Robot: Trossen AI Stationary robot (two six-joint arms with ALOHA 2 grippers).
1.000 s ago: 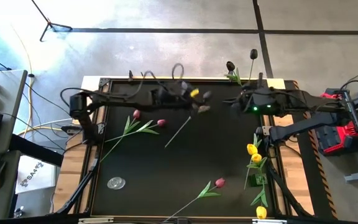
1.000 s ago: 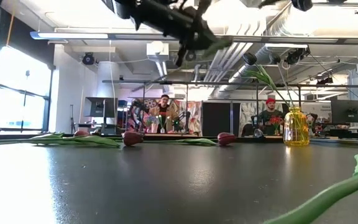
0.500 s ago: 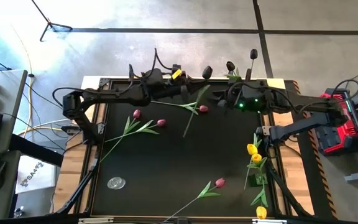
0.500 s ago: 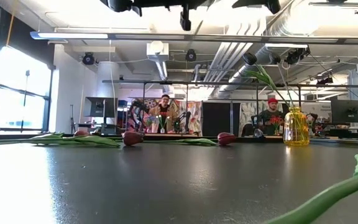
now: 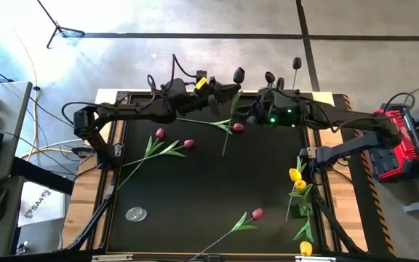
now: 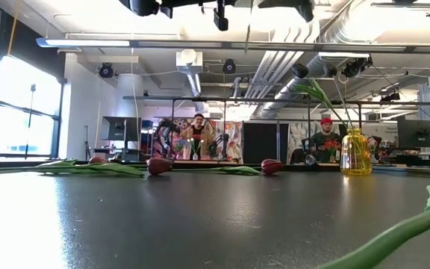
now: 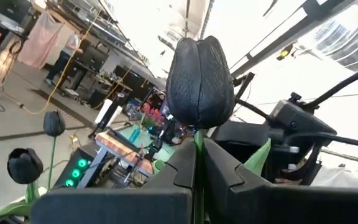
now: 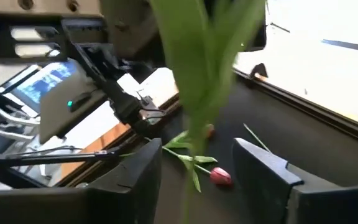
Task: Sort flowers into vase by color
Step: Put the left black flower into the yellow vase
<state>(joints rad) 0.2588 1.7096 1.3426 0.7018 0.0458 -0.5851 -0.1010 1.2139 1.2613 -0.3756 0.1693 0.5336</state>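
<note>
Sorting status, left to right across the high view.

1. Left-centre of table (image 5: 195, 189): two pink tulips (image 5: 173, 145) lying flat, heads near each other, leaves tangled. Not yet sorted.

2. Upper centre: left gripper (image 5: 224, 93) raised above the back edge of the table, fingers (image 7: 185, 163) pinched tight on the stem of a dark purple tulip (image 7: 200, 82), just under the head. The stem and leaves hang down from it over the table. In transit, not yet placed.

3. Just below the held stem: a third pink tulip (image 5: 237, 127) lying on the table. Not sorted.

4. Lower centre: a fourth pink tulip (image 5: 257, 214) with a long stem running toward the lower edge. Not sorted.

5. Upper right of centre: right gripper (image 5: 252, 115) beside the left one, its fingers (image 8: 263, 165) spread wide, with the hanging green leaf (image 8: 197, 81) of the held tulip between them but not clamped. Holds nothing.

6. Top edge, behind the grippers: two more dark tulips (image 5: 282, 73) standing upright; their vase is hidden. Judged sorted.

7. Right edge: yellow tulips (image 5: 297, 179) in a green vase (image 6: 355, 153). Judged sorted.

Remaining, by judgement: the held dark tulip and four pink ones.
</note>
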